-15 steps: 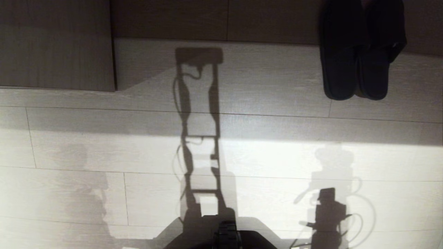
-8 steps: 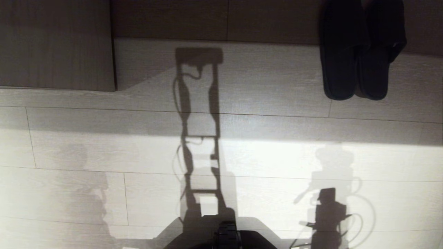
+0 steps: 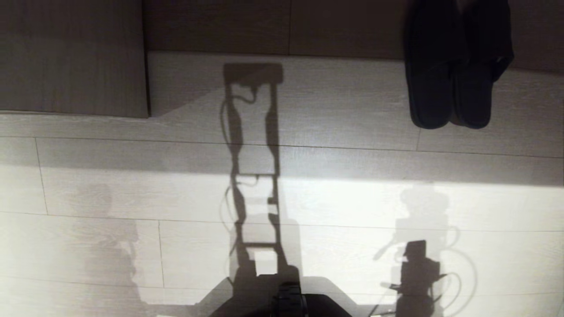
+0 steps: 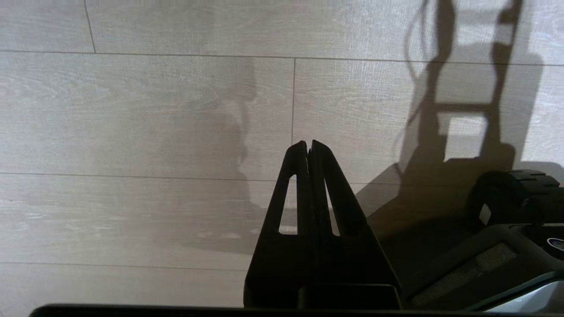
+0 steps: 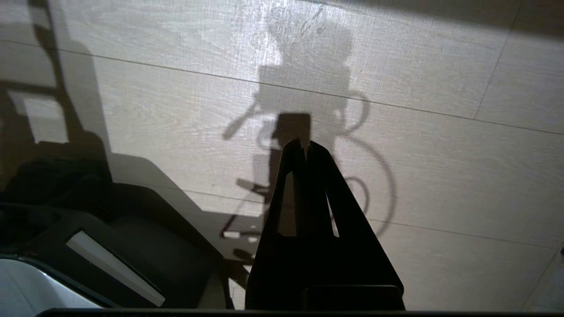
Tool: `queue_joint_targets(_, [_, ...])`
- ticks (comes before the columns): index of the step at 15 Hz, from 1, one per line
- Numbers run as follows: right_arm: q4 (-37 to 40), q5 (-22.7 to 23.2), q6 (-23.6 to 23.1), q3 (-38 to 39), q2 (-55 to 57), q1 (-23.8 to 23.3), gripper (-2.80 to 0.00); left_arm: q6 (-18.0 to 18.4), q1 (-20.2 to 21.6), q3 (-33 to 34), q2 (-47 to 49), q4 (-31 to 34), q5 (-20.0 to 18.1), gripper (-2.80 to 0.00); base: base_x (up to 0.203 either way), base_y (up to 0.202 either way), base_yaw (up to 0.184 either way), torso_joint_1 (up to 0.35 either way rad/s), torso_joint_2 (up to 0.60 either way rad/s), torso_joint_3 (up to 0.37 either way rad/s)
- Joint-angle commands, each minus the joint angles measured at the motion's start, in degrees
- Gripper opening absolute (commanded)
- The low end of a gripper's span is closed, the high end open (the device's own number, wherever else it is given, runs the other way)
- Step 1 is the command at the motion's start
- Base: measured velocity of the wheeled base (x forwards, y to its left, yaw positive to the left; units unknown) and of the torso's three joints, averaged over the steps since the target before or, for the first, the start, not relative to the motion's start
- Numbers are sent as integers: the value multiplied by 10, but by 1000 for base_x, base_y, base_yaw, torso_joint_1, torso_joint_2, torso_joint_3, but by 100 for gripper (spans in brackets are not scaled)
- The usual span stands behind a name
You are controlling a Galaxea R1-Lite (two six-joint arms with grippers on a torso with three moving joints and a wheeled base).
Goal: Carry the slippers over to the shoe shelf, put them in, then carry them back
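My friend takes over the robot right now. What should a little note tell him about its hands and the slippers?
Left gripper: shut, empty, pointing at bare floor beside the robot's base.
Right gripper: shut, empty, also over bare floor.
Slippers: side by side, touching, at the head view's upper right, partly on a pale board and partly against the dark panel behind it. Neither gripper is near them.
Done: cannot tell which leg of the trip this is.
Left: get close to the slippers, grasp them, carry them on.
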Motion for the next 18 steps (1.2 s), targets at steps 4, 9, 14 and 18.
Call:
queue_joint_targets(4, [0,0,-1,0,2,0,-280,-1,0,0,1,0,0,-280,0,0,0,0,0,190])
queue_joint_targets(9, [0,0,-1,0,2,0,-280,-1,0,0,1,0,0,-280,0,0,0,2,2,202])
queue_joint_targets(14, [0,0,-1,0,2,0,-280,0,0,0,1,0,0,-280,0,0,0,6,2,204])
queue_joint_targets(18, [0,0,-1,0,2,0,-280,-1,0,0,1,0,0,-280,0,0,0,1,1,202])
